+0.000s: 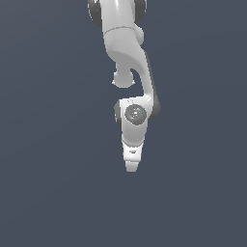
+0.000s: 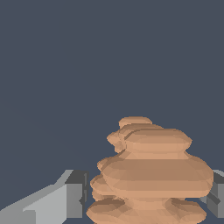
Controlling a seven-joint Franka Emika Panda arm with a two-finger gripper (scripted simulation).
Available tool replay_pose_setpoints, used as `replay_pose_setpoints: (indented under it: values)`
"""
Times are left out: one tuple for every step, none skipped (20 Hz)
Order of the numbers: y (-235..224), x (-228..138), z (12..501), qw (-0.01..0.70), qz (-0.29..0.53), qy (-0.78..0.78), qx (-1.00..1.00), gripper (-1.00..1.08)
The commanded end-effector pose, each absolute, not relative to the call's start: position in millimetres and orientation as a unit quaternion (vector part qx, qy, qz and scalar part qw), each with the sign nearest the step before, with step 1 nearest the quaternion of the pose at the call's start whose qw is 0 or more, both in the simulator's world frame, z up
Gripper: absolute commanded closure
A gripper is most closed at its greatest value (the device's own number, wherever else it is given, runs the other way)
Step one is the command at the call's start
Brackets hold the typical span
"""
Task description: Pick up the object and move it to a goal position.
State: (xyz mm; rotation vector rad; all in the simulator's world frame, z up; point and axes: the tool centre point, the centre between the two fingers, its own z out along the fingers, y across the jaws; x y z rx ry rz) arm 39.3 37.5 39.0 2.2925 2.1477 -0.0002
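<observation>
In the wrist view the object (image 2: 153, 175), a lumpy orange-tan blob with ridged layers, sits between my gripper's (image 2: 148, 199) two grey fingers. One finger (image 2: 74, 194) stands right beside one flank with a thin gap showing. The other finger (image 2: 217, 194) touches the opposite flank at the frame's edge. The jaws are drawn in close on the blob. In the exterior view the white arm hangs straight down with the gripper (image 1: 131, 167) pointing down; the object is hidden behind the hand there.
Only a flat dark blue-grey background (image 1: 48, 144) shows around the arm in both views. No other objects, containers or goal marker are in sight.
</observation>
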Motion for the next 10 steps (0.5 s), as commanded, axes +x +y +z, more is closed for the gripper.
replay_pose_setpoints:
  values:
    - [38.0,38.8,40.8,0.0,0.0,0.684,0.73,1.08]
    - [38.5,38.3,42.4,0.0,0.0,0.684,0.73,1.08]
    - [39.2,37.6,44.5,0.0,0.0,0.684,0.73,1.08]
    - [40.0,36.8,47.1,0.0,0.0,0.684,0.73,1.08]
    - [41.0,35.8,50.2,0.0,0.0,0.684,0.73,1.08]
    - [42.1,34.7,53.8,0.0,0.0,0.684,0.73,1.08]
    - [43.4,33.5,57.8,0.0,0.0,0.684,0.73,1.08]
    - [45.0,32.0,62.3,0.001,0.0,0.684,0.73,1.08]
    - [46.5,30.5,67.4,0.001,0.0,0.684,0.73,1.08]
    - [48.4,28.7,73.0,0.001,0.0,0.684,0.73,1.08]
